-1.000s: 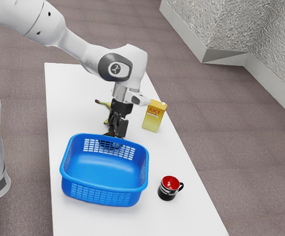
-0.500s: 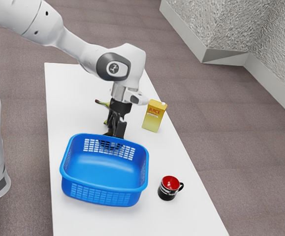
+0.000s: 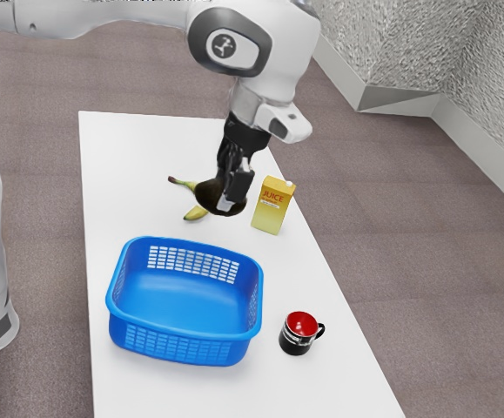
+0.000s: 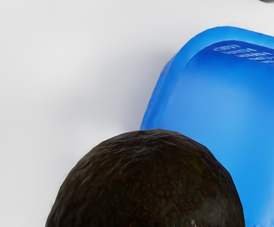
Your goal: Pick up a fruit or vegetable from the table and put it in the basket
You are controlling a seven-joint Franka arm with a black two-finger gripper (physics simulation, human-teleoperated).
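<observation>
Behind the avocado [image 3: 209,198], a half-hidden banana [image 3: 196,212]

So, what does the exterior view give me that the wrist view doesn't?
Exterior view: the gripper shut on the avocado, plus the banana, juice carton and arm.
Wrist view: the avocado's rough skin close up, and a dark sliver at the upper edge that I can't identify.
Both: avocado, blue basket, white table.

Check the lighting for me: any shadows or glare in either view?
Wrist view: soft grey shading on the table beside the basket, no harsh glare, and a faint sheen low on the dark fruit; exterior view: fairly even light, a bright white tabletop, the dark fruit nearly black.
</observation>
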